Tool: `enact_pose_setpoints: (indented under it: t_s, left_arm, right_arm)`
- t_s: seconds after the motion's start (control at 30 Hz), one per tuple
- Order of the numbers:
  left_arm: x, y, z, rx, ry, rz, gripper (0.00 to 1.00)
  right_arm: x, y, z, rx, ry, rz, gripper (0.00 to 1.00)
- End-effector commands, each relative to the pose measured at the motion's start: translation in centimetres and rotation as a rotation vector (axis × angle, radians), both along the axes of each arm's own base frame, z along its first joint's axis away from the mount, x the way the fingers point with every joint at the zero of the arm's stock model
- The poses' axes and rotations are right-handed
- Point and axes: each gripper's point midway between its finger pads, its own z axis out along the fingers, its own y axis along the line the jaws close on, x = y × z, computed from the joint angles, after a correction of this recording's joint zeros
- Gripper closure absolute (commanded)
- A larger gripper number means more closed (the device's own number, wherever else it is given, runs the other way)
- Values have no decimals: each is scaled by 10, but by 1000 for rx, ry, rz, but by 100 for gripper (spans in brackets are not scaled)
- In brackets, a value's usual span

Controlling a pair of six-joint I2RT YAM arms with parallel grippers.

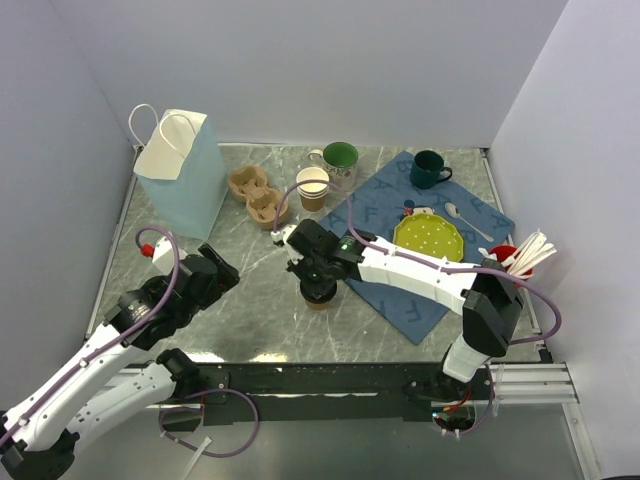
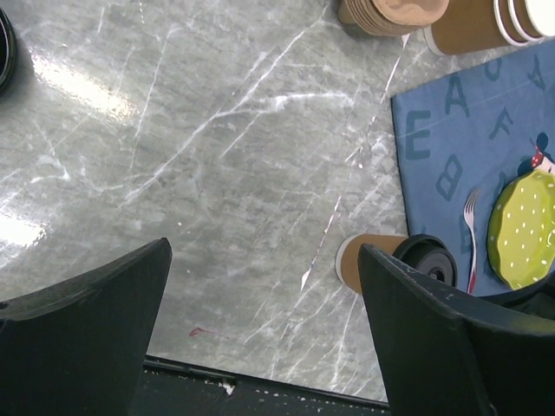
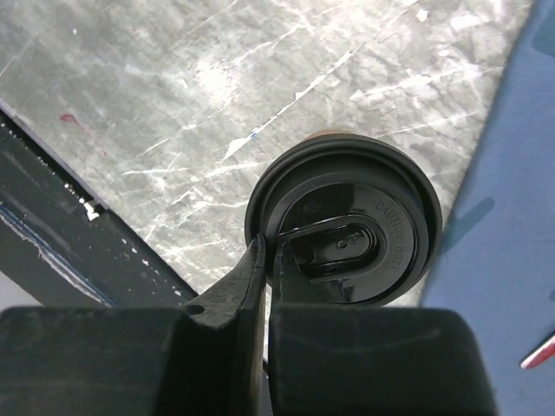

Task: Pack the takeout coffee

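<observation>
The takeout coffee [image 1: 320, 295] is a brown paper cup with a black lid. It stands on the marble table just left of the blue placemat. My right gripper [image 1: 318, 272] is directly over it. In the right wrist view my right gripper [image 3: 270, 253] is shut on the near rim of the black lid [image 3: 364, 217], one finger outside and one inside. The left wrist view shows the cup [image 2: 371, 260] and lid [image 2: 427, 256] beside my right finger [image 2: 451, 347]. My left gripper [image 2: 264, 312] is open and empty, left of the cup [image 1: 213, 270].
A light blue paper bag [image 1: 185, 170] stands open at the back left. Cardboard cup carriers [image 1: 255, 195] and a stack of lidless cups [image 1: 313, 187] are behind the coffee. Two green mugs [image 1: 340, 156], a green plate [image 1: 428, 235] and a spoon [image 1: 465, 220] are on or near the placemat [image 1: 400, 290].
</observation>
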Motion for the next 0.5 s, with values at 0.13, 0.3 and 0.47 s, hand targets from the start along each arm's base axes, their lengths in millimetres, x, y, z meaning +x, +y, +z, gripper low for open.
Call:
enact_pose_setpoints:
  t_s: [0.13,0.3,0.47]
  left_arm:
    - [11,1,9,14,-42,23,5]
    - [8,7,7,19,-31,49,5]
    - [7,13,16,17,-53,69,5]
  right_arm:
    - [30,18,35,25,-112,-16,100]
    - [60,32,36,23,-139,-23,100]
    - [92,52,38,23,-177,-25,100]
